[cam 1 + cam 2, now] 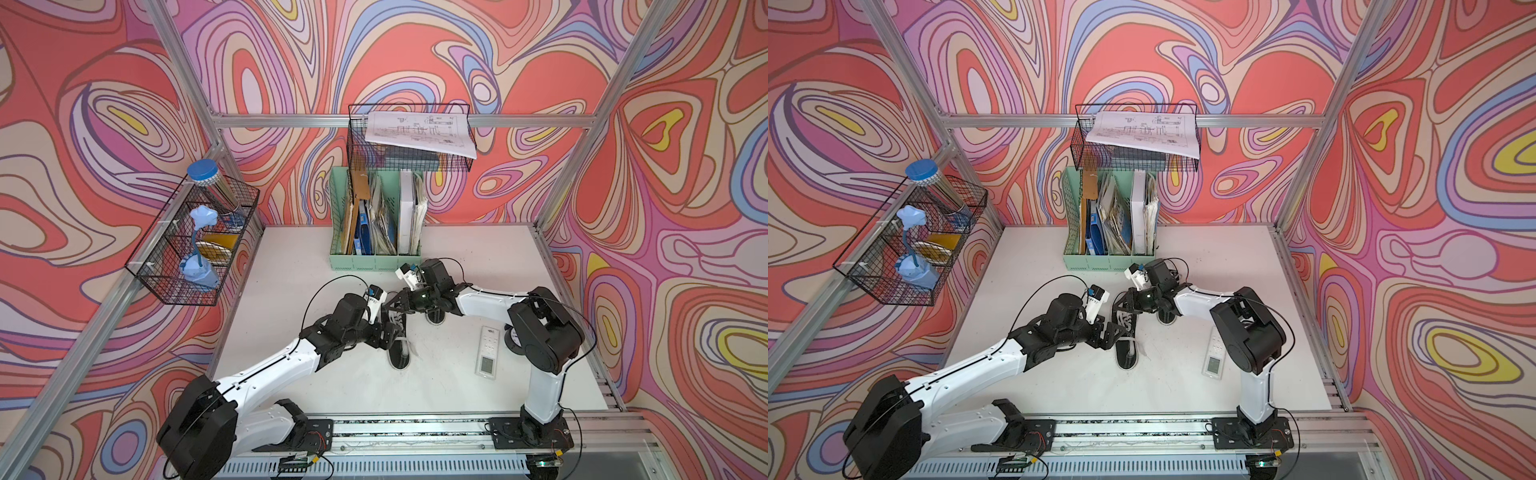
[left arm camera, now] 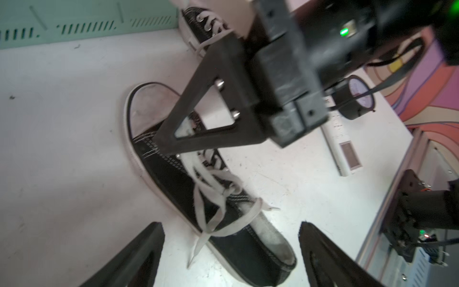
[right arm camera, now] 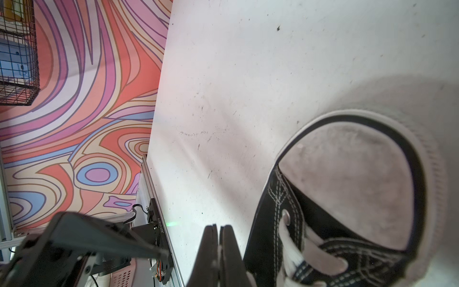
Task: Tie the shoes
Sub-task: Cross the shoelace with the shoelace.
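Two black canvas shoes with white laces lie mid-table. The nearer shoe [image 1: 400, 353] [image 1: 1127, 353] [image 2: 173, 179] has loose laces [image 2: 211, 198] crossing its top, one end trailing onto the table. My left gripper [image 1: 395, 332] [image 2: 231, 225] hangs open above its heel half, fingers wide on either side and touching nothing. My right gripper [image 1: 391, 306] [image 3: 218, 227] is shut beside the pale toe cap [image 3: 347, 179], with a sliver of white lace pinched between its fingers [image 2: 169, 144]. The other shoe [image 1: 435, 318] [image 2: 206, 22] lies mostly hidden under the right arm.
A white remote [image 1: 487, 351] and a round black clock [image 1: 513, 336] lie right of the shoes. A green file holder [image 1: 374, 232] stands at the back under a wire basket [image 1: 409, 137]. Another wire basket [image 1: 195, 249] hangs on the left wall.
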### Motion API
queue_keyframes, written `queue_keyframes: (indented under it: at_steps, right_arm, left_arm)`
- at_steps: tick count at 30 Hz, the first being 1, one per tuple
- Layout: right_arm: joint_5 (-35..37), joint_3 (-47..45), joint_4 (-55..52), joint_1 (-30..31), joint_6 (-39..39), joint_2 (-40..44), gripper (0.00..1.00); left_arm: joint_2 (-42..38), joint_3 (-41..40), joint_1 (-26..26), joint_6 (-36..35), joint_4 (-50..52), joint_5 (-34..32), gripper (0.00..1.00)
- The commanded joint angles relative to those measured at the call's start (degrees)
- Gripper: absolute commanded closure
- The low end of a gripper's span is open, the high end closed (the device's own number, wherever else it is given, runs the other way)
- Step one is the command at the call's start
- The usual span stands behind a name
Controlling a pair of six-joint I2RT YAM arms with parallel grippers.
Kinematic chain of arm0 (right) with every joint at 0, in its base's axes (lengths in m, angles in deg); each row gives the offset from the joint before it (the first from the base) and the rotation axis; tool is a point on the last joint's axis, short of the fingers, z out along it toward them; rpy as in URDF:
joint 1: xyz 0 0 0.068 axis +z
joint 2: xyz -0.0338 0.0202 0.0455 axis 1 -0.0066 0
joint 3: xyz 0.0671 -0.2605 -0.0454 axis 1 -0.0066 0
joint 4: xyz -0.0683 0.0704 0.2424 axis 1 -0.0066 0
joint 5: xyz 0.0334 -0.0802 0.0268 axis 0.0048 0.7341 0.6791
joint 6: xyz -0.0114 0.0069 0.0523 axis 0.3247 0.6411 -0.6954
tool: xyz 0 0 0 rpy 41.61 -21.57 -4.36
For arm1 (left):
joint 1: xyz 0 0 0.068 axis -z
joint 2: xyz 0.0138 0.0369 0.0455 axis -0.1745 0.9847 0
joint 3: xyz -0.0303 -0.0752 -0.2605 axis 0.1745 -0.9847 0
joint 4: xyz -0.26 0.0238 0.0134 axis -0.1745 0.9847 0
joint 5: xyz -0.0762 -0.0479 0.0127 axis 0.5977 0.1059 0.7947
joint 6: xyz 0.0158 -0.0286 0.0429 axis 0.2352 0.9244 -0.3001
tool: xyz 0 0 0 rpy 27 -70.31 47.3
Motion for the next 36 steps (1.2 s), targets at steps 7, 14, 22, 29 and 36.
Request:
queue_keyframes:
  at_steps: [7,14,22,29,36]
  right_arm:
    - [-0.14,1.51,-0.21,-0.08,0.75,-0.12,1.0]
    - [-0.04,1.45,-0.13,-0.08,0.58,-0.24,1.0]
    - [-0.1,1.36,-0.04,-0.08,0.62,-0.23,1.0]
    - [-0.19,1.32,-0.04,-0.08,0.6,0.03,1.0]
    - [-0.3,1.49,-0.39,-0.08,0.73,0.01,1.0]
  left_arm:
    - [9.15,-0.78,-1.22,-1.29,0.57,2.03,0.29]
    - [12.61,0.33,-1.25,-1.65,-0.94,2.62,0.35]
    - [14.31,1.72,-1.24,-0.27,-5.13,6.74,0.4]
    - [16.38,3.24,-1.42,0.89,-7.52,6.49,0.43]
    - [16.18,3.0,-2.82,2.64,-11.18,10.94,0.44]
